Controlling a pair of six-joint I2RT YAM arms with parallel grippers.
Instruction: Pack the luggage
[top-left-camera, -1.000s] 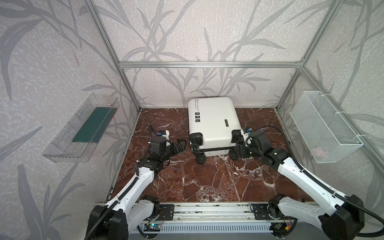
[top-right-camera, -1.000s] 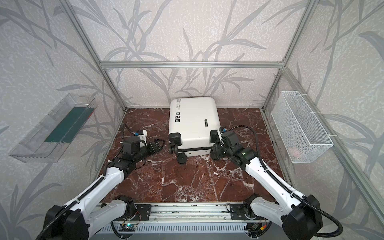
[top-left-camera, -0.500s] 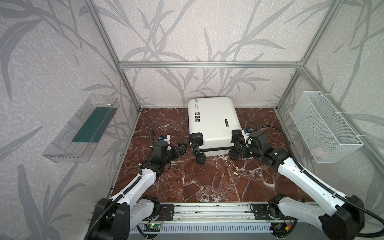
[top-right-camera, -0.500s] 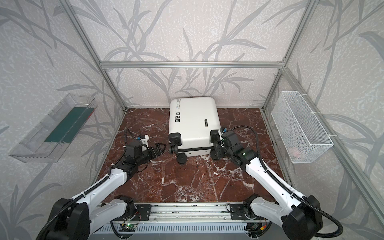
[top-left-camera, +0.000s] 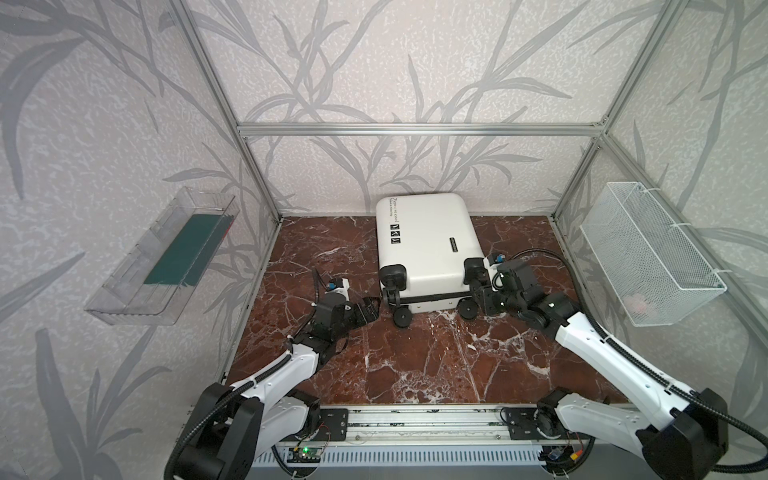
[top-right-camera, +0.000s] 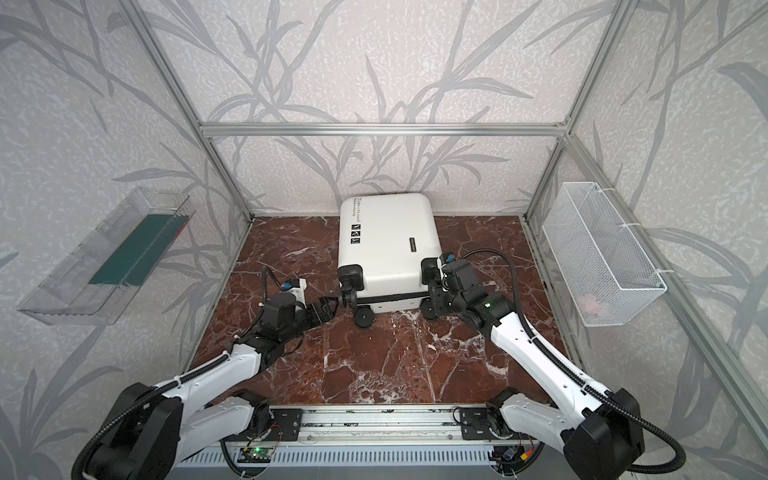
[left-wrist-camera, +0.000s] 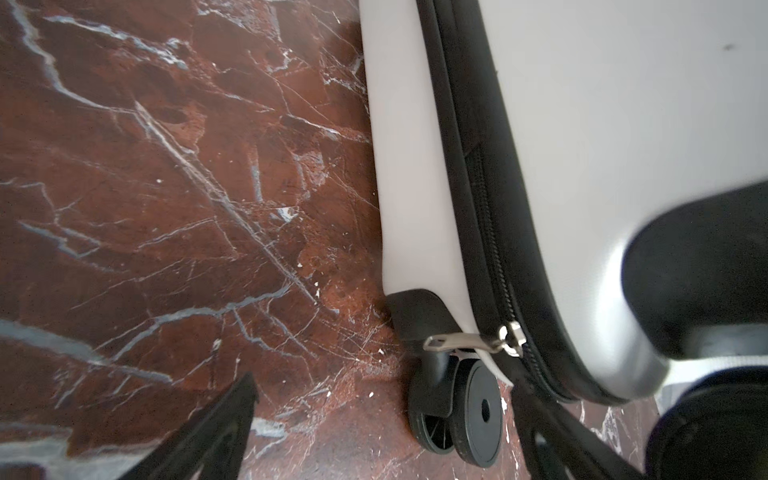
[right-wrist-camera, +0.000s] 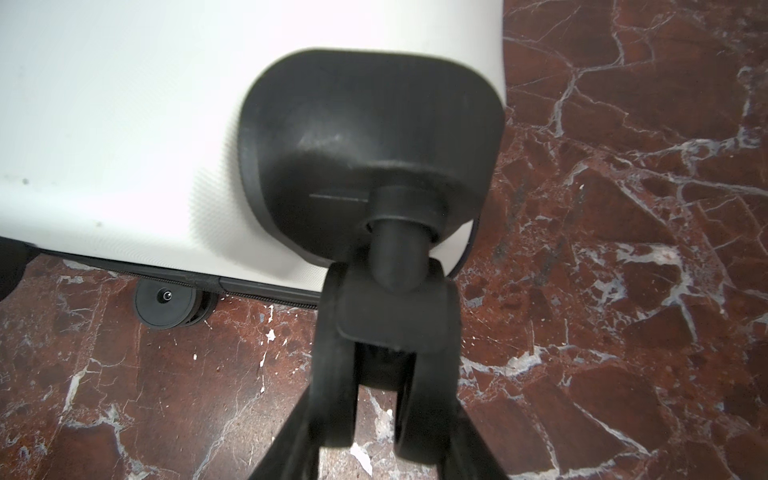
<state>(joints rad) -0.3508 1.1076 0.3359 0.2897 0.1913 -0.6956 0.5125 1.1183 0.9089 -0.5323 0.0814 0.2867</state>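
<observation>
Two claws at the wheeled end of the luggage (top-left-camera: 424, 237).
My left claw (top-left-camera: 371, 308) gapes, zipper pull (left-wrist-camera: 457, 341) just ahead of it (the nearer arm); right claw (right-wrist-camera: 380, 374) pinches a caster (right-wrist-camera: 392, 309).

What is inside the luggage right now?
Nothing shows: the luggage lies shut, both white shells meeting along the black zipper seam, so its inside is covered.
</observation>
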